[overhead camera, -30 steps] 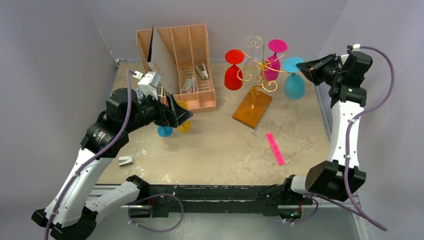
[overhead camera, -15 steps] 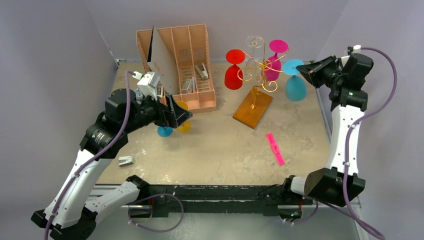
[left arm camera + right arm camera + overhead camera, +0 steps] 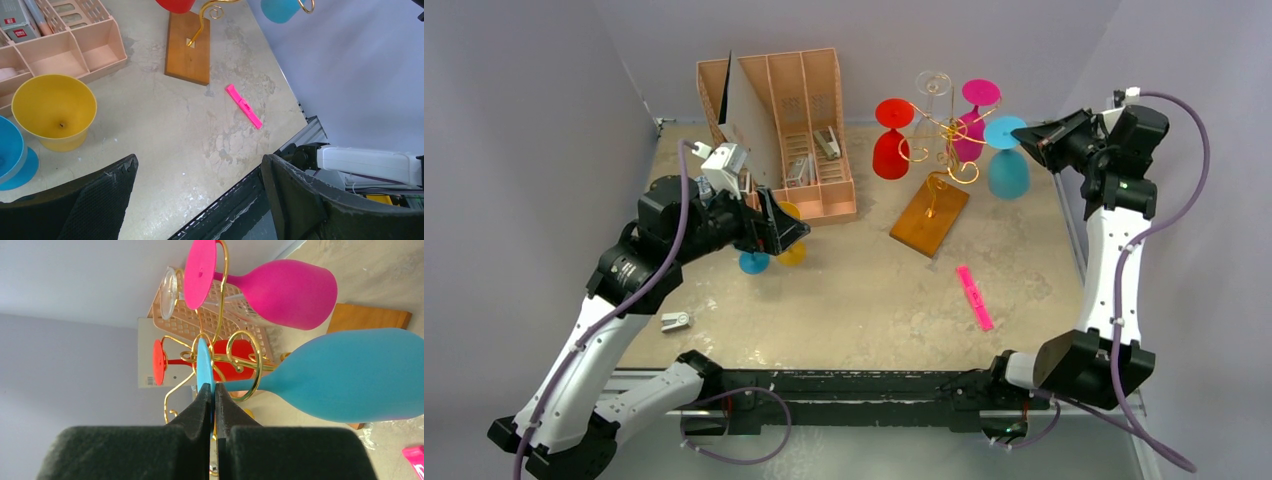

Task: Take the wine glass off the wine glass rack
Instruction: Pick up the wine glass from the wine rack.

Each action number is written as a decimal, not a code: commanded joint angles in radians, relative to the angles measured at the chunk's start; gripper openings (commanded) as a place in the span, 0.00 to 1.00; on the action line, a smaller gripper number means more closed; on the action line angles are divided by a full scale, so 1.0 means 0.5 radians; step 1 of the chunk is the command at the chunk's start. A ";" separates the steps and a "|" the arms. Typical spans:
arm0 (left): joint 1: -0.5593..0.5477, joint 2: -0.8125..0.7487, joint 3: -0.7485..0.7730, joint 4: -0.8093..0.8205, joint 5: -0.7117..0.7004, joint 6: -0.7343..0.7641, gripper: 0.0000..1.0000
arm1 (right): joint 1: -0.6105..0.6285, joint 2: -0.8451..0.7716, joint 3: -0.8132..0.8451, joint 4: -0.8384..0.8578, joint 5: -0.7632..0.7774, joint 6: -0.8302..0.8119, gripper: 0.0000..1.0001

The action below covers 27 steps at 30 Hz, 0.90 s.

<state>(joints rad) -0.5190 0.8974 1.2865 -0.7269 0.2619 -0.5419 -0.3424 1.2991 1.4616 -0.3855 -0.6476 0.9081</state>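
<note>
Right wrist: right fingers (image 3: 200,407) pinch foot of blue wine glass (image 3: 350,375) — bowl cropped — left fingers (image 3: 95,200) apart.

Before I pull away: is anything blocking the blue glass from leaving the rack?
Yes: a gold rack loop rings the blue glass at its stem, beside the foot the right fingers pinch. The pink glass hangs close alongside.

The top camera looks down from high at the near edge over the whole desk (image 3: 864,300). The left wrist camera looks down across it from mid height. The right wrist camera, rolled sideways, sits close against the blue wine glass (image 3: 350,375). All three show the wine glass rack (image 3: 929,215).
</note>
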 commanded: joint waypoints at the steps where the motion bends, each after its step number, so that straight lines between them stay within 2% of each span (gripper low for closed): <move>1: 0.007 0.033 0.021 0.026 0.010 -0.017 0.92 | 0.000 0.083 0.107 0.072 -0.090 -0.055 0.00; 4: 0.010 0.082 0.072 -0.016 0.018 0.003 0.92 | 0.001 0.130 0.157 0.024 -0.109 -0.130 0.00; 8: 0.007 0.126 0.157 -0.099 -0.018 0.048 0.92 | 0.000 0.139 0.069 0.165 -0.168 -0.019 0.00; 16: 0.008 0.152 0.206 -0.109 -0.043 0.041 0.92 | -0.002 0.183 0.162 0.179 -0.224 -0.023 0.00; 19: 0.009 0.146 0.206 -0.081 0.004 0.020 0.92 | 0.000 0.174 0.100 0.252 -0.185 0.110 0.00; 23: 0.007 0.176 0.290 -0.076 0.074 0.036 0.91 | 0.003 0.120 -0.107 0.649 -0.103 0.359 0.00; 27: 0.008 0.174 0.281 -0.095 0.105 0.039 0.91 | 0.002 0.162 -0.039 0.566 -0.080 0.347 0.00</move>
<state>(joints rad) -0.5186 0.9886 1.3945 -0.7914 0.2798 -0.5312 -0.3405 1.3865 1.4158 -0.1989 -0.7162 1.0336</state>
